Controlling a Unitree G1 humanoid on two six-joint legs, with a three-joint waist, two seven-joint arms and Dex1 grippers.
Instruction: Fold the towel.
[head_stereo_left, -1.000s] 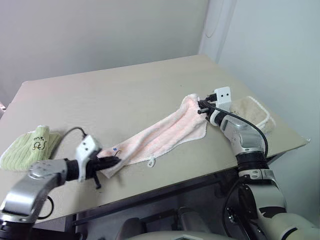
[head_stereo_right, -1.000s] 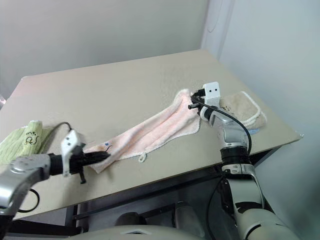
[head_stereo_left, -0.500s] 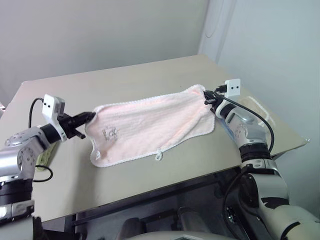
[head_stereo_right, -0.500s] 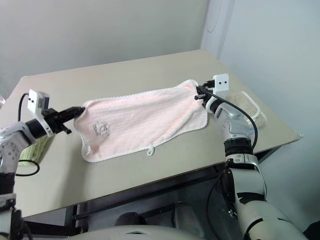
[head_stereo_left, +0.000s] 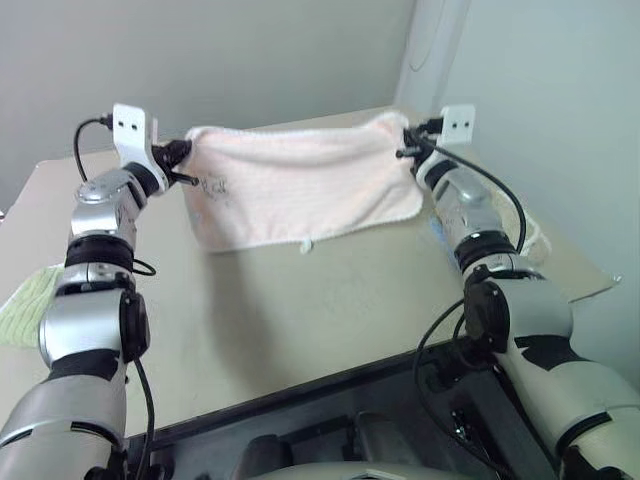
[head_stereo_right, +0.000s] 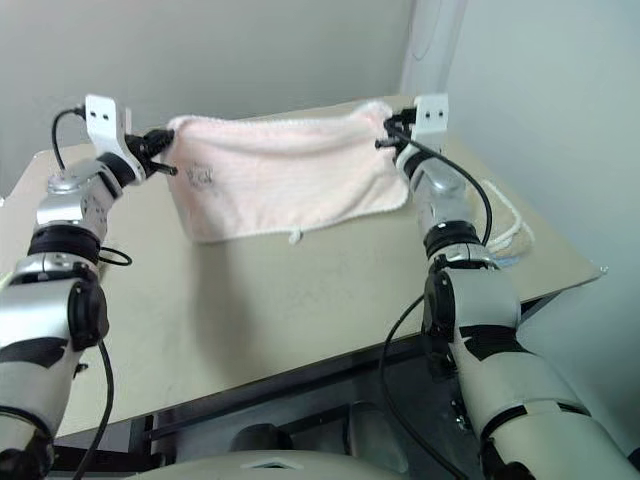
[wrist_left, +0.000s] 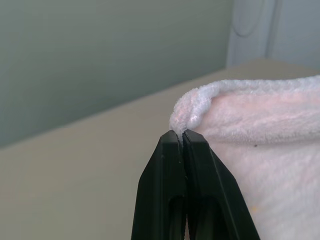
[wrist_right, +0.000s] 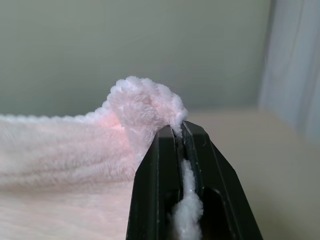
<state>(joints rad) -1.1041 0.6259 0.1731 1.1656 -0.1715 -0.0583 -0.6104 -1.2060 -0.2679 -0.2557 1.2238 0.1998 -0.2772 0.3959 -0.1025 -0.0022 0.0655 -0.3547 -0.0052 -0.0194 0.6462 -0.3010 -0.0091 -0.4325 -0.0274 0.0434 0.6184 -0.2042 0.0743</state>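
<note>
- Presently, towel (head_stereo_left: 300, 190): pale pink, white-edged, hanging spread between the two tools above the table (head_stereo_left: 300, 300), lower edge near its surface.
- Left tool (wrist_left: 183, 134): fingers pinched tight on one upper corner.
- Right tool (wrist_right: 179, 131): fingers clamped on the opposite upper corner.

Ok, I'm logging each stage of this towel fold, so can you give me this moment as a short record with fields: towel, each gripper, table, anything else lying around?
towel: pale pink ribbed terry towel with white edging, held up by its two top corners, spread wide, lower edge at the table
left gripper: shut on one top corner
right gripper: shut on the other top corner
table: beige tabletop, towel hangs above its far half
other items: green folded towel at the table's left edge; beige folded towel near the right edge
fold: not yet made
</note>
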